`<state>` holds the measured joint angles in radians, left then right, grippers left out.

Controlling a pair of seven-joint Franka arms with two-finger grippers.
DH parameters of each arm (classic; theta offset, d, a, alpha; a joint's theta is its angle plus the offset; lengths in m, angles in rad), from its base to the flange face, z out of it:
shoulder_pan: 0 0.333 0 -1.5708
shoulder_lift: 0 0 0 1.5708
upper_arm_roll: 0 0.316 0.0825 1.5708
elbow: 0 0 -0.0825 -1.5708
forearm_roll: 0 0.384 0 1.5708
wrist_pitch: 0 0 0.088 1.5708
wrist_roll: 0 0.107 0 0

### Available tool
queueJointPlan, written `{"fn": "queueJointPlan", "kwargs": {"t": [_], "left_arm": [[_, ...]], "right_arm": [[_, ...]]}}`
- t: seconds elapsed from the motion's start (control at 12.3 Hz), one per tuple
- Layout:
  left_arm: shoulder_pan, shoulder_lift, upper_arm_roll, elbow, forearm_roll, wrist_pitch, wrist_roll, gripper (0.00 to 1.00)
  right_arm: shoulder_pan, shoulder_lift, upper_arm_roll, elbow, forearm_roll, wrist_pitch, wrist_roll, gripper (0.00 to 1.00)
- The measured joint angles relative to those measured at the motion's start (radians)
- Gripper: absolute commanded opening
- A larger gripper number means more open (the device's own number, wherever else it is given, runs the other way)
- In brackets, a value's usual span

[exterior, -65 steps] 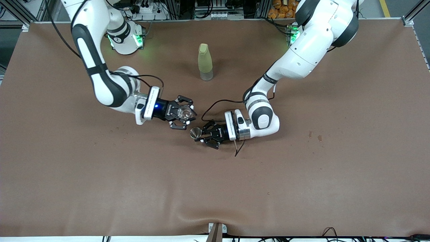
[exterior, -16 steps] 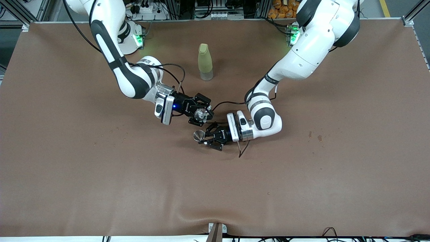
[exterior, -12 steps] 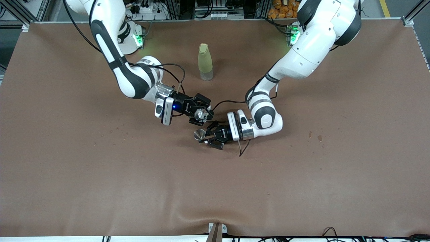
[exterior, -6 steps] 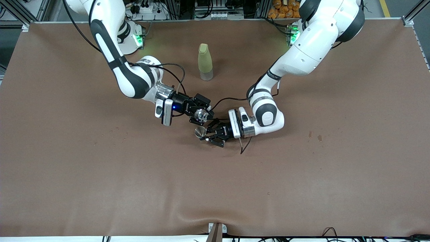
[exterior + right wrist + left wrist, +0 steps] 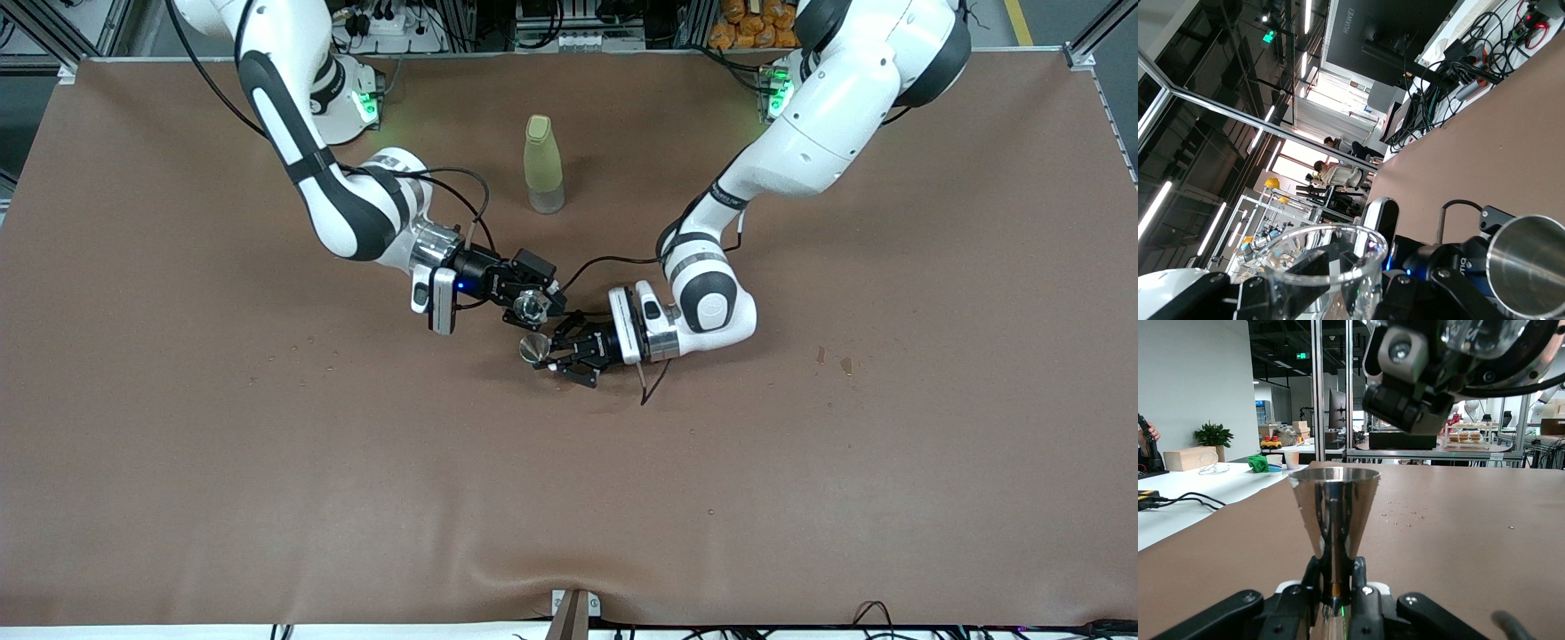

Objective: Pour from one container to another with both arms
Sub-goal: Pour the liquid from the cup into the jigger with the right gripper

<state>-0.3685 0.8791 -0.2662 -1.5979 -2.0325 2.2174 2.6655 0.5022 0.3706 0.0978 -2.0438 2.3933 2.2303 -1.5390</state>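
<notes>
Right gripper (image 5: pixel 532 304) fingers gripped tilted glass cup (image 5: pixel 531 305) over steel jigger (image 5: pixel 532 348), clamped by left gripper (image 5: pixel 553 357) fingers; yellow bottle (image 5: pixel 541 164) upper centre of worktop (image 5: pixel 267 489).

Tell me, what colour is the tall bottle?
The bottle is pale yellow-green; the front view shows it best.

- Bottle (image 5: pixel 543 164): yellow-green, capped, upright, upper centre of frame.
- Table cover (image 5: pixel 267 498): brown, wrinkled at lower edge.
- Stains (image 5: pixel 831 358): two dark marks, mid-height, toward left arm's end of table.
- Specks (image 5: pixel 311 340): pale, scattered (some look wet), toward right arm's end.
- Bracket (image 5: pixel 574 612): metal, lower edge, centre.
- Orange packets (image 5: pixel 747 18): top edge, off table.
- Potted plant (image 5: pixel 1213 435), wooden block (image 5: pixel 1198 458), green cloth (image 5: pixel 1259 463): on white bench in left wrist view.
</notes>
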Motion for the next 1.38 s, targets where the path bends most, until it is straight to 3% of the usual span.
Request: {"fn": "queueJointPlan", "kwargs": {"t": [0.81, 1.38], "left_arm": [[0.003, -0.014, 0.0, -0.016, 0.0, 0.0, 0.0, 0.0], [0.003, -0.015, -0.001, -0.016, 0.0, 0.0, 0.0, 0.0]], "right_arm": [[0.0, 0.0, 0.0, 0.0, -0.004, 0.001, 0.036, 0.0], [0.0, 0.0, 0.001, 0.002, -0.086, 0.003, 0.089, 0.0]]}}
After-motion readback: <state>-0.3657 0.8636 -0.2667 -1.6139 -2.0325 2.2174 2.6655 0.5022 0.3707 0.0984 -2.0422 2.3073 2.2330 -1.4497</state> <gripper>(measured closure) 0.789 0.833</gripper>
